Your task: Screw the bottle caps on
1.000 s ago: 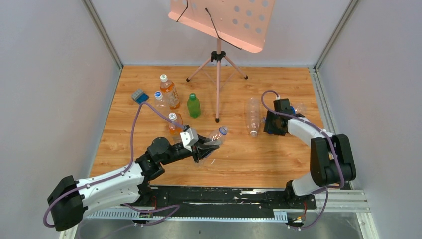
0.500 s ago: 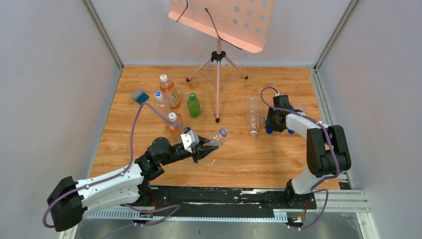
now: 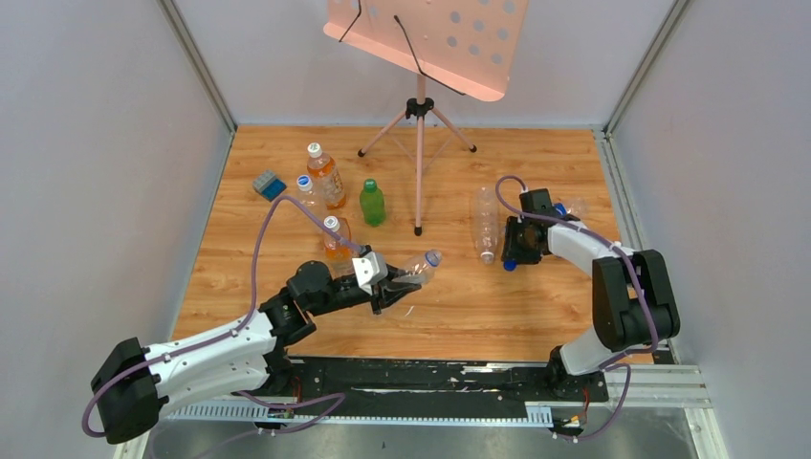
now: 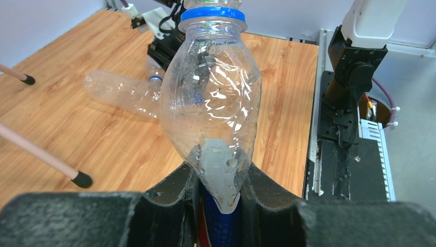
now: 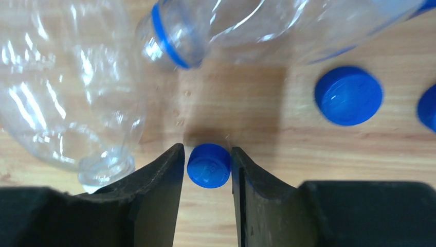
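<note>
Overhead, the left gripper (image 3: pixel 394 287) is closed on the middle of a clear empty plastic bottle (image 3: pixel 417 272), held off the wooden table (image 3: pixel 478 316) with its neck pointing to the right and slightly away. The right gripper (image 3: pixel 512 252) sits low on the table just beside a second clear plastic bottle lying on its side (image 3: pixel 486 222), with a small blue screw cap (image 3: pixel 508 265) at its tip. Upright bottles stand at the left: two with orange liquid (image 3: pixel 326 178), one green (image 3: pixel 372 203), one small clear. A blue-grey block (image 3: pixel 269 184) lies near them, and a pink music stand (image 3: pixel 421 105) rises at the back.

From the left wrist, the two dark fingers (image 4: pixel 175 188) squeeze the clear empty plastic bottle (image 4: pixel 212 98) around its middle; a blue ring circles its neck, and the mouth is cut off by the picture's edge, so whether it is capped cannot be told.

From the right wrist, the right gripper (image 5: pixel 207 154) has its jaws partly open, astride the small blue screw cap (image 5: pixel 209 165) but not yet gripping it, at the table surface. Another loose blue cap (image 5: pixel 348 95) lies well apart to the right, beyond it a third at the picture's edge (image 5: pixel 428 107). Two clear bottles lie just ahead of the fingertips.
</note>
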Controlling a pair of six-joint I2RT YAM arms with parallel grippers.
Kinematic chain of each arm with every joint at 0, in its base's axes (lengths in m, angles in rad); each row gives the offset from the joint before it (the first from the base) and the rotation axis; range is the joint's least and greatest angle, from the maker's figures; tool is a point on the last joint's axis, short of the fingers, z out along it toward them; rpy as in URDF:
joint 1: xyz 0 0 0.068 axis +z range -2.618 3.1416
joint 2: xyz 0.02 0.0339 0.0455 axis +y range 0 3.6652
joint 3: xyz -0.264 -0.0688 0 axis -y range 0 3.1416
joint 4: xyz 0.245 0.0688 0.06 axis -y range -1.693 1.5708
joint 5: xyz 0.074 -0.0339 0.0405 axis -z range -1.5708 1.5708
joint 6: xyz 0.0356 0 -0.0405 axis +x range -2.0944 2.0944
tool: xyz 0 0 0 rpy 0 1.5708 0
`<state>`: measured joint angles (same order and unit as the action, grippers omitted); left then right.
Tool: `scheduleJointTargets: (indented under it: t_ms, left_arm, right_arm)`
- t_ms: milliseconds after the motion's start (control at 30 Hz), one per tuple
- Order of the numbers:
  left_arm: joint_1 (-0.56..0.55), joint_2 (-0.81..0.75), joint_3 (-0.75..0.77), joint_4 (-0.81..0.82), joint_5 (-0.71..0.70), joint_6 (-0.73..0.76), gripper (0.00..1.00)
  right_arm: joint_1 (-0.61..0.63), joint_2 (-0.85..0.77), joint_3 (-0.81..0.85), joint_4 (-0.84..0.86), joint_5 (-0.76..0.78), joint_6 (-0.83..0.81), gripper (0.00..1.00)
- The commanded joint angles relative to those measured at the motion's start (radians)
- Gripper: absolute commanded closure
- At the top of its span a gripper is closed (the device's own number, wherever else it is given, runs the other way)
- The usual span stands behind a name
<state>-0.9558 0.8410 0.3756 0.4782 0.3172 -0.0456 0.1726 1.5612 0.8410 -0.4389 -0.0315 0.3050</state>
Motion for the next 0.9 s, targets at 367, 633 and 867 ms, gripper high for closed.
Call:
scheduleJointTargets:
  t_ms: [367, 633, 867]
  left_arm:
    - [-0.004, -0.039, 0.053, -0.044, 0.019, 0.023, 0.71]
    - [-0.004, -0.046, 0.054, -0.055, 0.018, 0.027, 0.71]
    - [-0.004, -0.052, 0.054, -0.073, 0.016, 0.025, 0.71]
  right_arm:
    - [0.091, 0.009, 0.040, -0.151, 0.019, -0.018, 0.51]
    - [0.119, 0.061, 0.065, -0.158, 0.108, -0.024, 0.52]
    - [0.132, 0.099, 0.069, -0.142, 0.129, -0.024, 0.56]
